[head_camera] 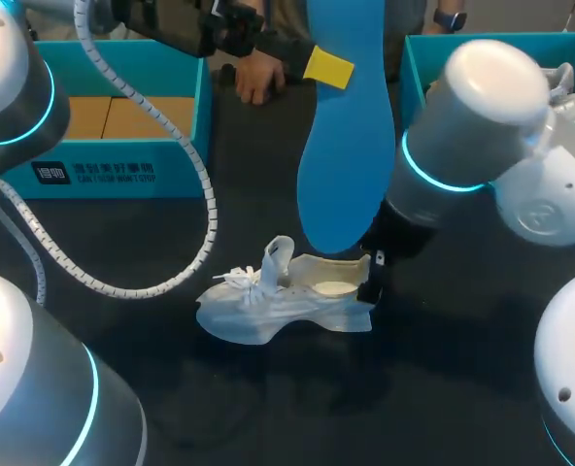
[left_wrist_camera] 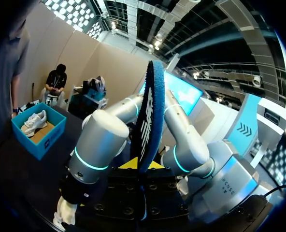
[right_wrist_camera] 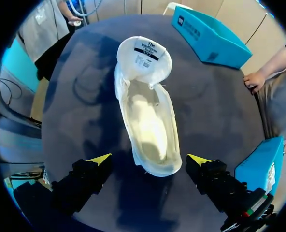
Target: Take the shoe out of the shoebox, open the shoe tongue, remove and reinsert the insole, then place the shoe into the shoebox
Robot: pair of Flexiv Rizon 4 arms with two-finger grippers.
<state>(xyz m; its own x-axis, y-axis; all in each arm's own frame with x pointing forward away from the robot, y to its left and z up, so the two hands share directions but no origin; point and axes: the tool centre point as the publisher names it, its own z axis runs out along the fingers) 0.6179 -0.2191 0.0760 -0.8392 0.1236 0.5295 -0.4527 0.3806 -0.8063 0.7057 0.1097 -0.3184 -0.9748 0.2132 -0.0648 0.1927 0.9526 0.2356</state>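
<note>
The insole (head_camera: 346, 146) is pinched upright in the left gripper (left_wrist_camera: 139, 165), tip hung just over the shoe (right_wrist_camera: 150, 121), which is set on the table (right_wrist_camera: 215, 106) with its heel between the wide-spread, non-touching fingers of the right gripper (right_wrist_camera: 149, 159), probably so it can be steadied for reinsertion.

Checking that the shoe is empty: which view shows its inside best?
The right wrist view: it looks straight down into the open shoe. The head view shows it side-on; the left wrist view, barely a white edge.
</note>
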